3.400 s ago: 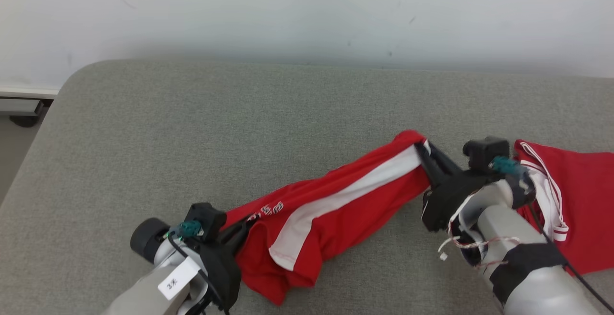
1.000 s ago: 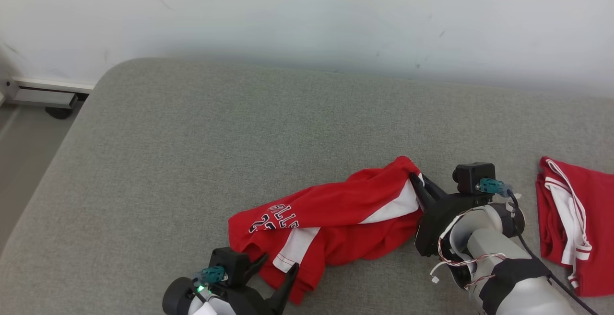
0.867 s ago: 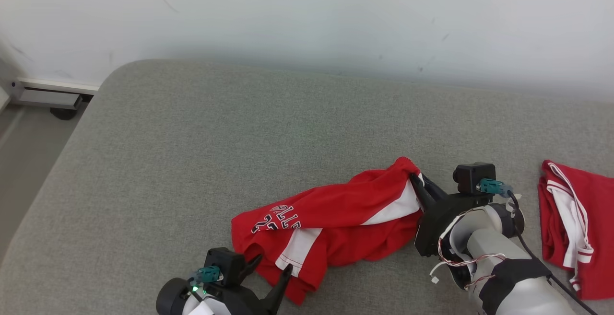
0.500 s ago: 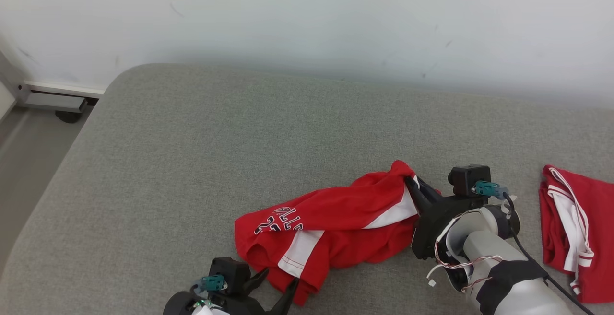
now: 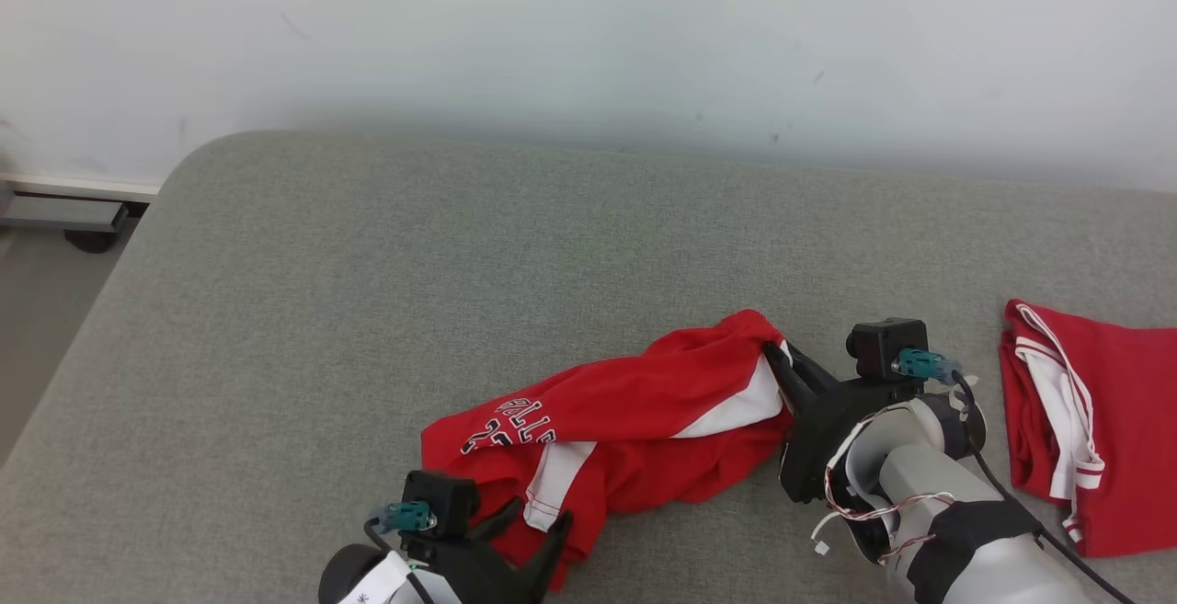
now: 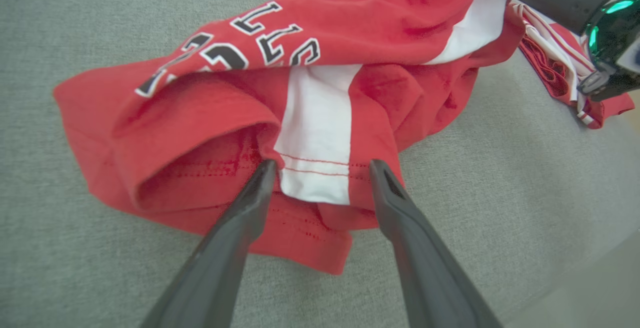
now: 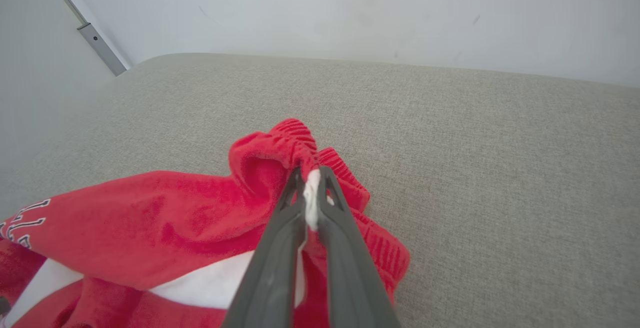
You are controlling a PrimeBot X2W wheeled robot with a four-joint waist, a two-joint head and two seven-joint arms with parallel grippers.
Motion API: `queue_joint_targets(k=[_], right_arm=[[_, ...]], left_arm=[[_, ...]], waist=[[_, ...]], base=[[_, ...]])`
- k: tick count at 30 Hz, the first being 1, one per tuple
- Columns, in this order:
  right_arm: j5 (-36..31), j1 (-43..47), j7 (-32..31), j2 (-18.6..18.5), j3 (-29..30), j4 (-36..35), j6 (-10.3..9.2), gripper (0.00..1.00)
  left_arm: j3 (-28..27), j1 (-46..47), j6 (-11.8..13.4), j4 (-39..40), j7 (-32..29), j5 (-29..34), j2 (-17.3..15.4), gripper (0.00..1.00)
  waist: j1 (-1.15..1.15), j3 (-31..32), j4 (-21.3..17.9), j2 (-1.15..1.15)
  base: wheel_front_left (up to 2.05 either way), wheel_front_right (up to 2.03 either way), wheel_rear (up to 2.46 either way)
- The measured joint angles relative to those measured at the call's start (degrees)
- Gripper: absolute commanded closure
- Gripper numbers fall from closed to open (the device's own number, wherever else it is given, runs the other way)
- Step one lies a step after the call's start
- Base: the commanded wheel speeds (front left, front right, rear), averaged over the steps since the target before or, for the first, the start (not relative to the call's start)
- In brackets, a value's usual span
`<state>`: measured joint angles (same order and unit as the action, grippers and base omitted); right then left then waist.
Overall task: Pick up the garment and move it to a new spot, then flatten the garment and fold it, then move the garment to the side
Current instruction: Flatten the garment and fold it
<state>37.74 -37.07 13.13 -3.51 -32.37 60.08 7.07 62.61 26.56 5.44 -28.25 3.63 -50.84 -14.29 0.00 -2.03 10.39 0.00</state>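
Grey upholstered surface (image 5: 368, 264) against a pale wall (image 5: 588, 25). Its weave looks grippy, so we expect cloth to drag on it rather than slide.

Garment (image 5: 625, 411): red shorts with a white side stripe and black-edged lettering, lying bunched near the front edge, between our two arms. The waistband end is raised toward the right; the leg end is slumped toward the left.

Right end effector (image 5: 768, 351): clenched on the ribbed waistband, with a pinch of white and red cloth showing in the grip in the right wrist view.

Left end effector (image 5: 541, 510): released, jaws wide, tips straddling the white-stripe hem (image 6: 312, 178) at the leg opening. They are touching the cloth or just above it; we cannot tell which.

Handling, as we judge it:
- Light, limp knit with no stiffness; it sags wherever unsupported and folds over itself. Not fragile.
- Several layers overlap at the leg, so a pinch there may take one layer or two.
- Best holds look like the stitched edges: the thick, ridged elastic waistband and the hemmed corner by the stripe.
- Two far-apart edge holds should let us stretch it flat.

Second red garment (image 5: 1103, 420) lies well apart to the right; we should keep clear of it.
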Motion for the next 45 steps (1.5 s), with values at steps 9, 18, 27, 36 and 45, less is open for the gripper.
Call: queue_joint_targets(k=[9, 18, 27, 36, 45], right_arm=[[0.5, 0.0, 0.2, 0.0, 0.6, 1.6, 0.00, 1.00], [1.5, 0.3, 0.5, 0.1, 1.6, 2.8, 0.00, 1.00], [2.4, 2.0, 0.5, 0.1, 1.9, 3.7, 0.00, 0.00], [2.0, 4.0, 0.5, -1.2, 0.1, 3.7, 0.02, 0.00], [1.6, 6.2, -3.4, -2.3, -3.5, 2.3, 0.07, 0.00]], left_arm=[[-1.7, 0.1, -0.3, -2.1, 0.9, -0.4, -1.3, 1.00], [-6.3, 0.0, 0.7, -2.1, 5.2, -0.3, -6.5, 1.00], [-7.1, -0.6, 1.1, -1.6, 6.6, -0.3, -7.4, 1.00], [-8.6, -0.6, 1.6, -1.6, 7.6, 0.4, -9.0, 1.00], [-9.1, -1.5, 1.6, -1.3, 8.1, 1.7, -8.5, 1.00]], waist=[[0.00, -0.3, -0.6, 0.00], [0.00, -0.5, 0.8, 0.00], [0.00, -0.5, 1.0, 0.00], [0.00, -0.3, 0.6, 0.00], [0.00, 0.3, 0.6, 0.00]], base=[[0.00, 0.00, 0.00], [0.00, 0.00, 0.00], [0.00, 0.00, 0.00], [0.00, 0.00, 0.00], [0.00, 0.00, 0.00]])
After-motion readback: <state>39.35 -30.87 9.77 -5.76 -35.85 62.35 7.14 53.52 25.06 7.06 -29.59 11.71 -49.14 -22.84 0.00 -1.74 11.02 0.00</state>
